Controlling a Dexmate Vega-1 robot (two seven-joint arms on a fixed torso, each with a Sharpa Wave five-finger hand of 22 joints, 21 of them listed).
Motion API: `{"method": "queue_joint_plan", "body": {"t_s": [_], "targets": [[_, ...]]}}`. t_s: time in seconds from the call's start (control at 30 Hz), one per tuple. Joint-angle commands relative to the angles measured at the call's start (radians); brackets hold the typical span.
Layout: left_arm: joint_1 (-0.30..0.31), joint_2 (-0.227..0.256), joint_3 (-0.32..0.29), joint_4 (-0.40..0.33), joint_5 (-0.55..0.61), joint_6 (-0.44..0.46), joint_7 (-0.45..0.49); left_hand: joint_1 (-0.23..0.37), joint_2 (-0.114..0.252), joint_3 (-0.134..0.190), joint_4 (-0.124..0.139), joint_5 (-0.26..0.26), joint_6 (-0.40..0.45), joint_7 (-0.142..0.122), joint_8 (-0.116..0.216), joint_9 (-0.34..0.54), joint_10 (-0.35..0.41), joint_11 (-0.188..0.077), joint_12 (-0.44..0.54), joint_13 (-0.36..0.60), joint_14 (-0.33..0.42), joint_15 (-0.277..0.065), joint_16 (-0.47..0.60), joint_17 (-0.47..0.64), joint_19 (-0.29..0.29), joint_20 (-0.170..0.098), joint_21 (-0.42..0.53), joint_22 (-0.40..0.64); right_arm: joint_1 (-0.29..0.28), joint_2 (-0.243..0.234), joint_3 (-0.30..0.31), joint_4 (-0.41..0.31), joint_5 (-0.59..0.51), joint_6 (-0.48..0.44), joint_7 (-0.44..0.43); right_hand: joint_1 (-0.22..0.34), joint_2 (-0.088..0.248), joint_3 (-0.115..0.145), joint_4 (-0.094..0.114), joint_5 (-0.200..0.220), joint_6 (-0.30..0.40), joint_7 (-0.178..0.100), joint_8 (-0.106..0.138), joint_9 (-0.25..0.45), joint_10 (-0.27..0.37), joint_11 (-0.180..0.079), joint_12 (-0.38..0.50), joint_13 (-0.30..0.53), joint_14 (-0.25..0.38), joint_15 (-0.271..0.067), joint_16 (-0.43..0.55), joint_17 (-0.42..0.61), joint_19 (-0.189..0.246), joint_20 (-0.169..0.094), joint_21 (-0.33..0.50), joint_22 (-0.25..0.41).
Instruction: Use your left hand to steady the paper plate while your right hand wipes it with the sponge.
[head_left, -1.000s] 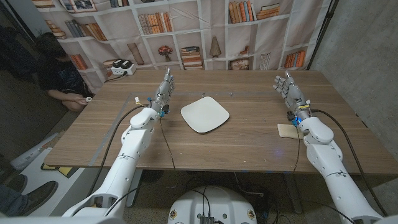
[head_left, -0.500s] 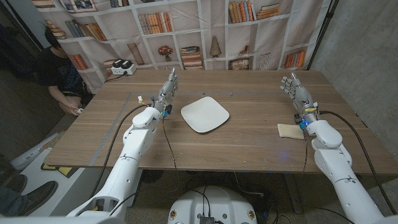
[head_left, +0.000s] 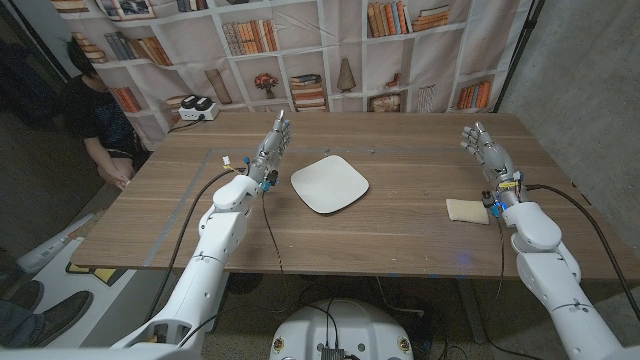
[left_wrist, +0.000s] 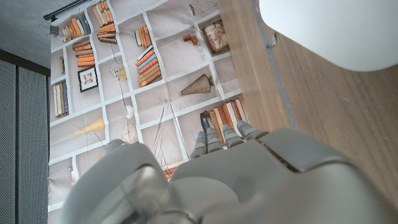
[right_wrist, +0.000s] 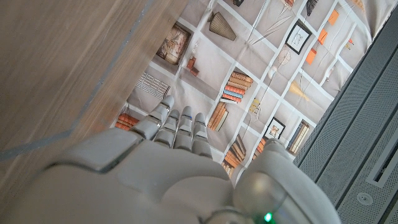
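Paper plate (head_left: 329, 184) lies on the desk (head_left: 380, 240) just beside my left hand (head_left: 273, 143), on the side toward my right hand, and a little nearer to me than the fingertips. I judge it is very light and thin, so it will slide or turn easily on the smooth wood when I rub it. For this reason I think the left hand should press down on the rim of the near corner, not lift it, because the edge will bend if I pinch it hard. In the left wrist view the plate (left_wrist: 336, 31) shows close beyond the back of the hand (left_wrist: 249, 180).

My left hand holds nothing, and its fingers are stretched out and raised over the desk. My right hand (head_left: 488, 150) also holds nothing; its fingers are apart and point away from me, above the desk.

The sponge (head_left: 468, 210) lies flat on the desk, just beside my right wrist, on the side toward me from the fingers. I judge it is soft and light, easy to squeeze, so I would take it from above by its two long sides.

Between the sponge and the plate I see only bare wood. The cables (head_left: 268, 225) of the left arm hang near the plate. A person (head_left: 95, 110) sits beyond the desk's far corner on my left side, well apart from the plate. A white box with black knobs (head_left: 192, 108) stands at the far edge.
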Motion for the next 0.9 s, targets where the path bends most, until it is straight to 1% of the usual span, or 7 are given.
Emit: {"method": "queue_joint_plan", "body": {"t_s": [0.03, 0.13, 0.23, 0.43, 0.6, 0.77, 0.9], "targets": [[0.014, -0.007, 0.001, -0.017, -0.006, -0.012, 0.002, 0.012, 0.002, -0.002, -0.003, -0.007, 0.002, 0.001, 0.003, 0.002, 0.008, -0.003, 0.004, 0.005, 0.005, -0.003, 0.007, 0.003, -0.001, -0.049, 0.005, 0.005, -0.083, -0.009, 0.028, -0.059, -0.062, 0.035, -0.072, 0.012, 0.001, 0.004, -0.006, 0.000, 0.012, -0.004, 0.002, 0.004, 0.010, -0.008, 0.003, 0.004, 0.012, -0.003, 0.003, 0.006, 0.013, -0.040, -0.002, 0.002], [0.025, -0.011, 0.000, -0.031, -0.006, -0.011, 0.011, 0.016, 0.004, -0.003, -0.004, -0.009, 0.010, 0.003, 0.002, 0.003, 0.015, -0.003, 0.004, 0.005, 0.016, 0.000, 0.009, 0.004, 0.022, -0.046, 0.013, 0.005, -0.100, -0.011, 0.033, -0.069, -0.079, 0.049, -0.090, 0.013, 0.002, 0.004, -0.007, 0.001, 0.016, -0.006, 0.002, 0.004, 0.013, -0.012, 0.002, 0.004, 0.016, -0.007, 0.003, 0.006, 0.018, -0.041, -0.002, 0.002], [0.035, -0.010, -0.001, -0.047, -0.003, -0.007, 0.021, 0.019, 0.005, -0.004, -0.004, -0.011, 0.014, 0.005, 0.001, 0.003, 0.020, -0.002, 0.004, 0.005, 0.024, 0.002, 0.010, 0.004, 0.038, -0.052, 0.018, 0.006, -0.119, -0.013, 0.039, -0.084, -0.097, 0.051, -0.107, 0.015, 0.003, 0.005, -0.008, 0.002, 0.021, -0.010, 0.003, 0.004, 0.015, -0.017, 0.002, 0.004, 0.020, -0.008, 0.003, 0.006, 0.021, -0.041, -0.002, 0.002], [0.051, -0.011, -0.004, -0.067, 0.002, -0.003, 0.039, 0.021, 0.006, -0.005, -0.005, -0.013, 0.018, 0.006, 0.001, 0.003, 0.027, -0.002, 0.004, 0.005, 0.027, 0.003, 0.010, 0.005, 0.042, -0.056, 0.018, 0.006, -0.148, -0.017, 0.052, -0.109, -0.076, 0.036, -0.103, 0.018, 0.005, 0.006, -0.011, 0.003, 0.028, -0.013, 0.003, 0.004, 0.023, -0.026, 0.003, 0.005, 0.025, -0.012, 0.002, 0.006, 0.027, -0.045, -0.003, 0.002], [0.060, -0.015, -0.003, -0.080, 0.008, -0.001, 0.055, 0.028, 0.008, -0.009, -0.006, -0.019, 0.048, 0.013, 0.005, 0.003, 0.059, 0.000, 0.009, 0.006, 0.062, 0.002, 0.016, 0.006, 0.079, -0.059, 0.027, 0.007, -0.181, -0.025, 0.068, -0.145, -0.111, 0.025, -0.128, 0.021, 0.006, 0.007, -0.013, 0.004, 0.029, -0.017, 0.002, 0.005, 0.023, -0.028, 0.002, 0.005, 0.027, -0.013, 0.001, 0.006, 0.030, -0.046, -0.004, 0.002], [0.059, -0.008, -0.001, -0.090, 0.004, 0.017, 0.048, 0.029, 0.008, -0.010, -0.006, -0.021, 0.051, 0.013, 0.004, 0.003, 0.062, 0.001, 0.008, 0.006, 0.068, 0.000, 0.016, 0.006, 0.087, -0.060, 0.029, 0.008, -0.207, -0.030, 0.081, -0.168, -0.107, 0.007, -0.129, 0.023, 0.007, 0.008, -0.015, 0.004, 0.029, -0.018, 0.001, 0.005, 0.024, -0.031, 0.001, 0.005, 0.028, -0.015, 0.001, 0.006, 0.031, -0.046, -0.005, 0.002], [0.046, -0.017, -0.010, -0.071, -0.052, 0.015, -0.007, 0.031, 0.007, -0.012, -0.007, -0.023, 0.066, 0.016, 0.007, 0.004, 0.075, 0.009, 0.010, 0.006, 0.079, 0.003, 0.017, 0.007, 0.099, -0.057, 0.032, 0.008, -0.233, -0.035, 0.090, -0.194, -0.109, -0.019, -0.130, 0.034, 0.019, 0.015, -0.019, 0.007, 0.033, -0.016, 0.001, 0.005, 0.025, -0.027, -0.001, 0.005, 0.030, -0.013, -0.001, 0.006, 0.032, -0.047, -0.007, 0.002]]}}
